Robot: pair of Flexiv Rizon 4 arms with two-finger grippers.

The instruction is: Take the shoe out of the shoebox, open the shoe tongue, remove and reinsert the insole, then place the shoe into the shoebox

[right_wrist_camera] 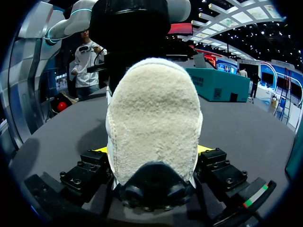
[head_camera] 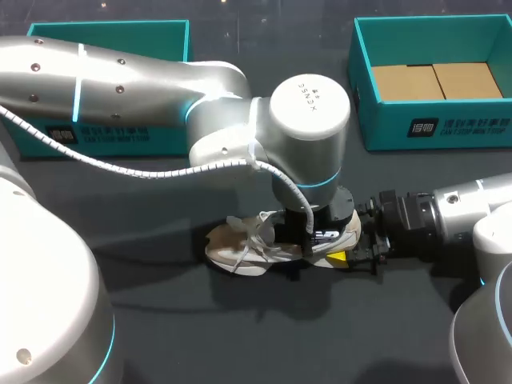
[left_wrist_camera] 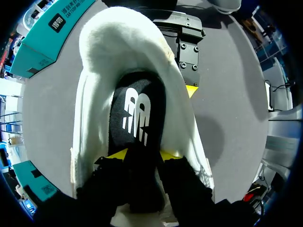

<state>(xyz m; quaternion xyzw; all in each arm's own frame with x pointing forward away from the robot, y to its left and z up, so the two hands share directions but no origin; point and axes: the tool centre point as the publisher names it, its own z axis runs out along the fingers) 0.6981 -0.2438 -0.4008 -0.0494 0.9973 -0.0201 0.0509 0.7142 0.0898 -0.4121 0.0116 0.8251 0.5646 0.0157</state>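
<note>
The pale shoe (head_camera: 240,250) sits mid-worktop (head_camera: 160,320), toe left, well near of the teal shoebox (head_camera: 436,132) at far right. The right end effector (right_wrist_camera: 154,149) clamps its fuzzy heel (both sides). The left end effector (left_wrist_camera: 143,154), reaching inside, pinches the black insole (left_wrist_camera: 137,111).

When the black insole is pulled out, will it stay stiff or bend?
The insole looks thin, so it will probably flop and weigh little. It fits tight between the shoe walls, so it may drag; the right end effector clamps the heel, likely steadying it.
</note>
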